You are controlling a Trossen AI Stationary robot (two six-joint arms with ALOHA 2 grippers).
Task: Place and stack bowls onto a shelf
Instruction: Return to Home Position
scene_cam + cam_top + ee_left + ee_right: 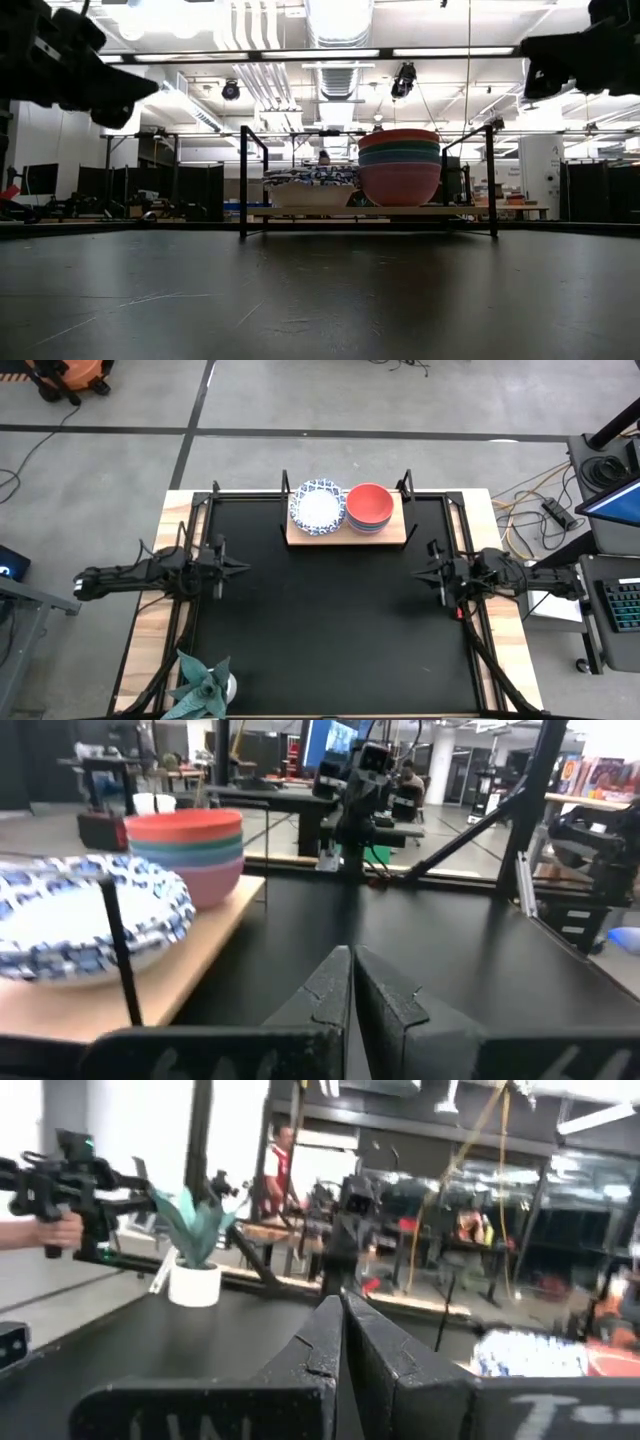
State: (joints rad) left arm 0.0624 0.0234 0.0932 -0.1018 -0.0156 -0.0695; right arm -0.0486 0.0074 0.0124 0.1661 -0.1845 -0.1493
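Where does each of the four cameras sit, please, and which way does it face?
High: above the table, looking straight down on the shelf; left arm and right arm both show.
Low: at tabletop height, facing the shelf; both arms at upper corners.
Left wrist: behind shut left jaws, facing the right arm.
Right wrist: behind shut right jaws, facing the plant.
Shared: high and low show the red bowl topping its stack.

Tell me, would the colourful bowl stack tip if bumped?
Probably not: the colourful bowl stack is nested and squat, so it would likely slide along the wooden shelf. It stands near the shelf's end, so a hard push might drop it.
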